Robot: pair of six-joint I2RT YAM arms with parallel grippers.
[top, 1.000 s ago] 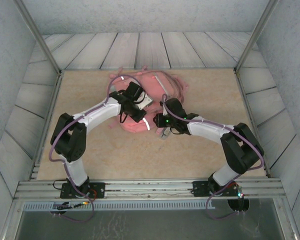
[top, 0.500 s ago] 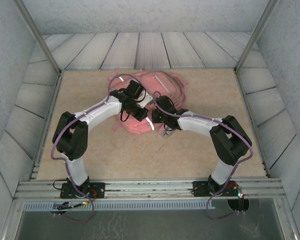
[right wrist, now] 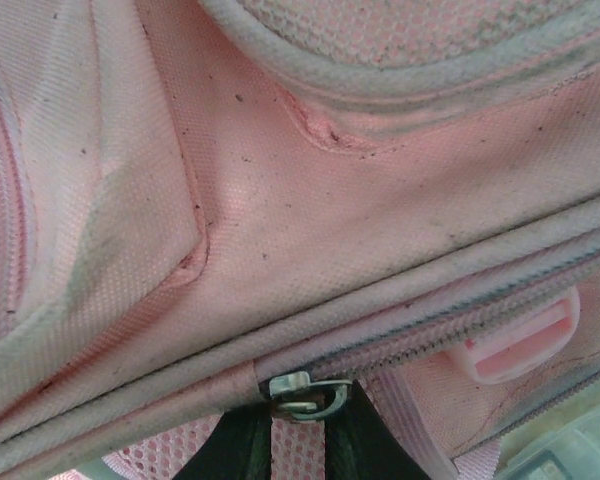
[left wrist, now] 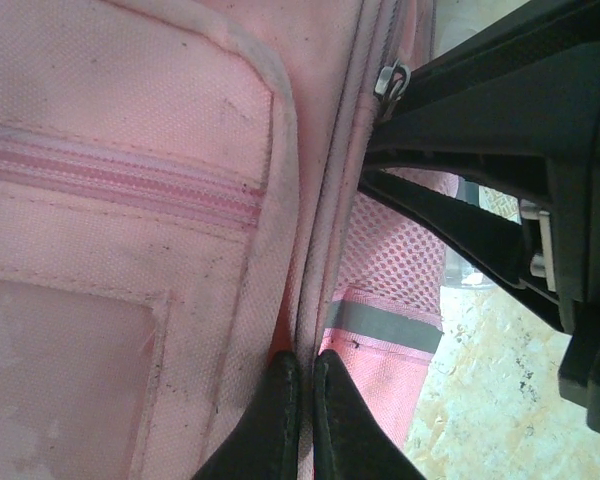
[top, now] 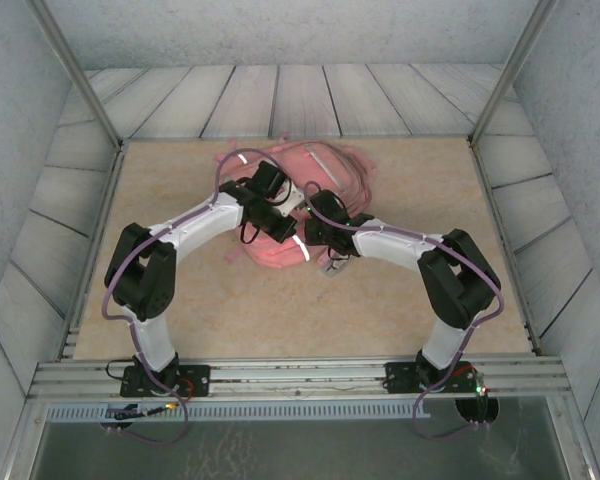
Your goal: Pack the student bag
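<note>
Tan, mottled table top (top: 180, 310) recorded beneath and around the left claw (top: 283, 203) and right claw (top: 316, 207). Pale grey plank panelling (top: 280, 100) noted beyond both claws, with sloping side panels (top: 40, 250) outboard of each. Speckled grey walls (top: 280, 30) seen above. Metal corner posts (top: 75, 70) flank the far panelling. An aluminium rail (top: 300, 378) is seen on the near side of the claws. Lighting even, soft.
</note>
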